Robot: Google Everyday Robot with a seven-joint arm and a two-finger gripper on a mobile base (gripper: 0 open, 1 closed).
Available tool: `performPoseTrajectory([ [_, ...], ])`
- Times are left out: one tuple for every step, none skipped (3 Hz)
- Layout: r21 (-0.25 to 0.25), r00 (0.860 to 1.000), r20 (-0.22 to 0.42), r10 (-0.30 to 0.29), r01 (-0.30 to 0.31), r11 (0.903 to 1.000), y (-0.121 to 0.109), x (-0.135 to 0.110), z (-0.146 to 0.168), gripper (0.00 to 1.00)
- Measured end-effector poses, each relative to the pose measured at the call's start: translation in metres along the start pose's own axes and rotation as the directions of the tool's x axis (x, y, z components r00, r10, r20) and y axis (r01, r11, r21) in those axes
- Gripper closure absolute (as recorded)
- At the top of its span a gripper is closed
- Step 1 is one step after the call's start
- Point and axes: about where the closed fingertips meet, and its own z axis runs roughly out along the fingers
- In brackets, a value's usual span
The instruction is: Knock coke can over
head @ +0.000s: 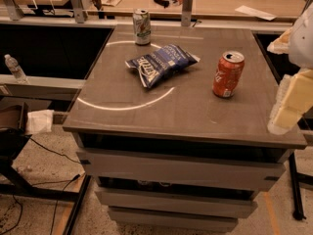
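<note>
Three things on top: a chip bag, a red can and a silver-white can, all standing apart from each other.
Counter [146, 116]: a grey-brown top with drawers below; a thin bright ring of light lies across its left and middle part.
Claw [289, 104]: pale and blurred, at the right border of the view, hanging over the right edge of the counter. Wide or narrow, I cannot tell; it holds nothing that I can see.
Chip bag [160, 62]: blue, crumpled, lying flat near the middle of the counter.
Coke can [228, 74]: upright on the right half of the counter, to the right of the chip bag. It stands to the left of the claw, near it but with clear space between, not touching.
Silver-white can [142, 27]: upright at the far edge of the counter, behind the chip bag.
Water bottle [14, 68]: small, far left, off the counter.
</note>
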Motion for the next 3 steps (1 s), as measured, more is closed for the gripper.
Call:
performPoseTrajectory([
  [0.0, 1.0, 0.0, 0.0, 0.0, 1.0, 0.0, 0.0, 0.0, 0.0],
  [-0.03, 0.993, 0.076, 0.085, -0.083, 0.9961, -0.001, 0.007, 0.003, 0.0],
  [-0.101, 0.945, 0.2, 0.258, -0.242, 0.965, -0.003, 0.022, 0.017, 0.0],
])
